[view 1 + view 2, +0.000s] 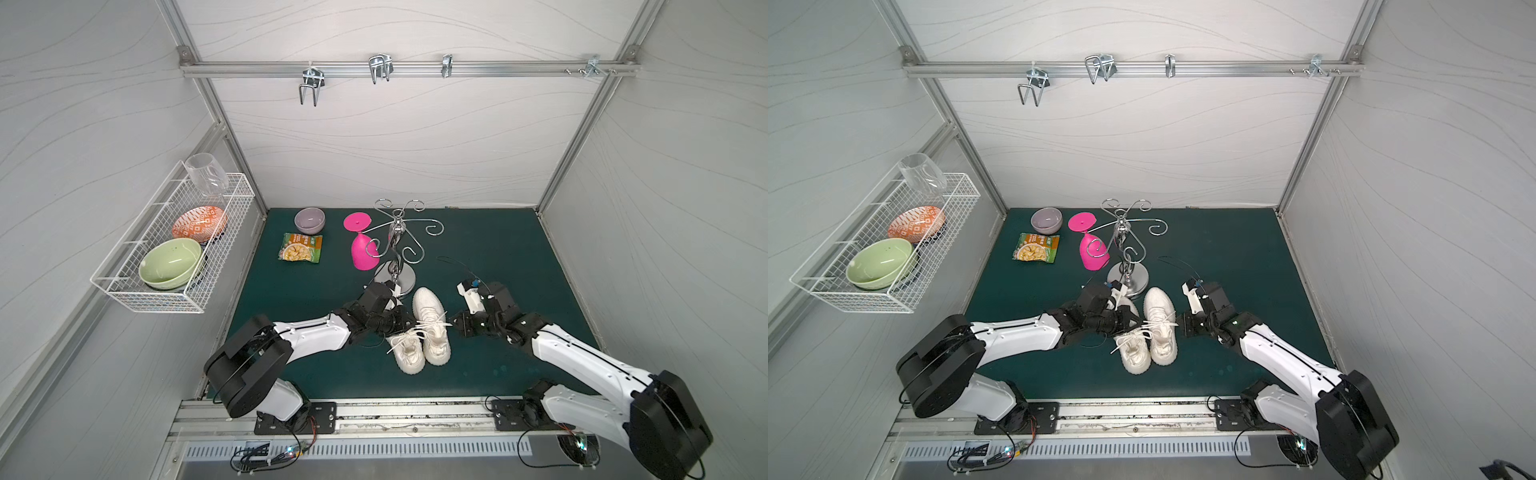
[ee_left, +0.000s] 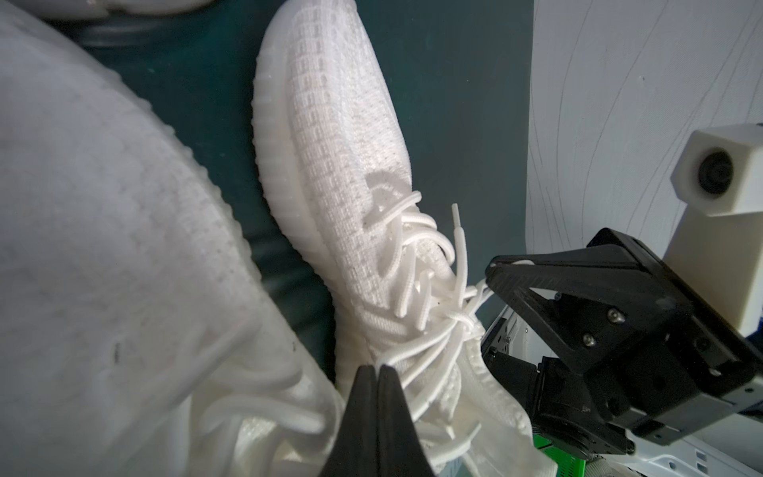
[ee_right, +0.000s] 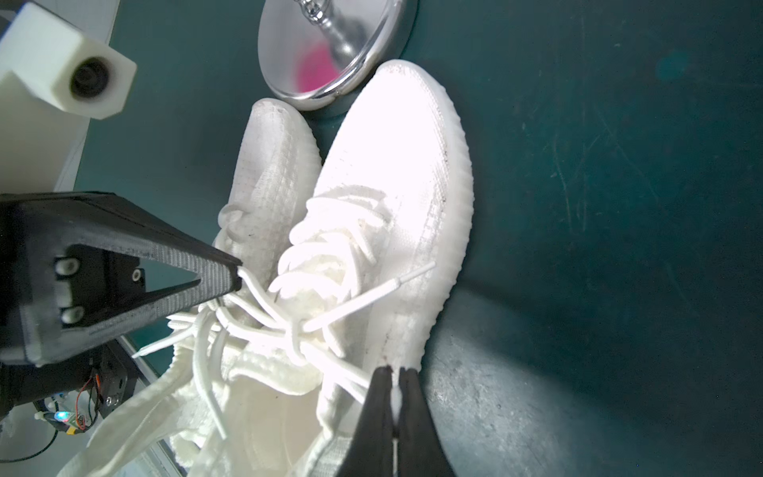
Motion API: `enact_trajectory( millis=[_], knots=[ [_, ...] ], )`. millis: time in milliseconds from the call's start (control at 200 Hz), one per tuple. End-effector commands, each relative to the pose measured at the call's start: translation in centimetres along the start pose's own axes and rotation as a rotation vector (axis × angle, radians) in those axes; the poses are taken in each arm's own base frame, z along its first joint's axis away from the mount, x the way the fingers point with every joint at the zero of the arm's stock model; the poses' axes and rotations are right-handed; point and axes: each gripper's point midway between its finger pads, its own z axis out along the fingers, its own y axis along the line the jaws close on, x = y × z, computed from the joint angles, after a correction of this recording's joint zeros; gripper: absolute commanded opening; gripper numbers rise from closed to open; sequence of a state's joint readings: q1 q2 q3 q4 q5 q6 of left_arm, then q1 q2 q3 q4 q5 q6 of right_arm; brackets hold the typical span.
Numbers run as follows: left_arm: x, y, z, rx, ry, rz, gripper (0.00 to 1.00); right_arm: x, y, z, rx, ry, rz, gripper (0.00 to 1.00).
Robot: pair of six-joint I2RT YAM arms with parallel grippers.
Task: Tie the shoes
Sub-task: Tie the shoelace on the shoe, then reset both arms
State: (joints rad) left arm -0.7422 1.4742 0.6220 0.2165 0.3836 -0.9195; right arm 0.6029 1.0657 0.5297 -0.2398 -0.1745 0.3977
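Two cream-white knit shoes lie side by side on the green mat (image 1: 519, 257). The left shoe (image 1: 409, 357) (image 1: 1136, 359) has laces tied in a bow. The right shoe (image 1: 428, 301) (image 1: 1158, 301) (image 2: 330, 136) (image 3: 396, 136) has a knot (image 3: 295, 330) (image 2: 458, 320) over its tongue. My left gripper (image 1: 417, 324) (image 1: 1142, 323) (image 2: 376, 367) (image 3: 238, 274) is shut on a lace loop of the right shoe, on that shoe's left side. My right gripper (image 1: 451, 324) (image 1: 1177, 324) (image 3: 394, 371) (image 2: 491, 268) is shut on the other lace loop at the shoe's right side, with white lace showing between its jaws.
A chrome hook stand (image 1: 395, 276) stands just behind the shoe toes, with a pink glass (image 1: 363, 253) lying beside it. A snack bag (image 1: 300, 247) and a grey bowl (image 1: 309, 219) sit at the back left. A wire basket (image 1: 124, 286) with bowls hangs on the left wall.
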Motion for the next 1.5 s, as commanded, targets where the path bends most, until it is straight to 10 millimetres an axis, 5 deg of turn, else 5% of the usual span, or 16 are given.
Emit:
enact_trajectory(
  millis=[0,395,580,650,750,795,885,1125,1375,1495],
  knots=[
    [-0.3,1.9,-0.5,-0.073,-0.032,-0.024,0.00,1.3,-1.9,-0.2,0.075,0.030,0.037,0.00],
    [-0.2,3.3,-0.9,-0.124,-0.054,-0.050,0.00,1.7,-2.5,-0.1,0.087,0.033,0.050,0.00],
    [-0.6,0.7,-0.9,-0.030,-0.044,0.024,0.00,0.5,0.2,-0.6,-0.044,-0.002,0.015,0.00],
    [-0.8,-0.8,-1.1,0.015,-0.027,0.069,0.00,-0.2,1.4,-1.0,-0.097,-0.013,0.002,0.25],
    [-1.1,-2.6,-1.7,0.056,-0.036,0.128,0.65,-1.4,2.3,-2.2,-0.120,-0.061,-0.002,0.58],
    [-1.4,-3.1,-2.3,0.061,-0.052,0.154,0.75,-2.0,2.3,-3.0,-0.109,-0.089,-0.006,0.66],
    [-1.6,-3.3,-3.9,0.036,-0.088,0.193,0.80,-2.9,1.6,-4.6,-0.038,-0.149,-0.002,0.76],
    [-2.5,1.9,-11.5,-0.263,-0.299,0.283,0.87,-5.9,-2.8,-8.8,0.142,-0.342,0.066,0.93],
    [-6.9,13.1,-23.4,-0.720,-0.686,0.048,0.87,-8.1,-12.5,-12.2,0.426,-0.549,0.256,0.99],
    [-8.9,16.3,-27.9,-0.933,-0.881,0.068,1.00,-8.0,-17.3,-14.1,0.617,-0.659,0.340,0.99]
  ],
)
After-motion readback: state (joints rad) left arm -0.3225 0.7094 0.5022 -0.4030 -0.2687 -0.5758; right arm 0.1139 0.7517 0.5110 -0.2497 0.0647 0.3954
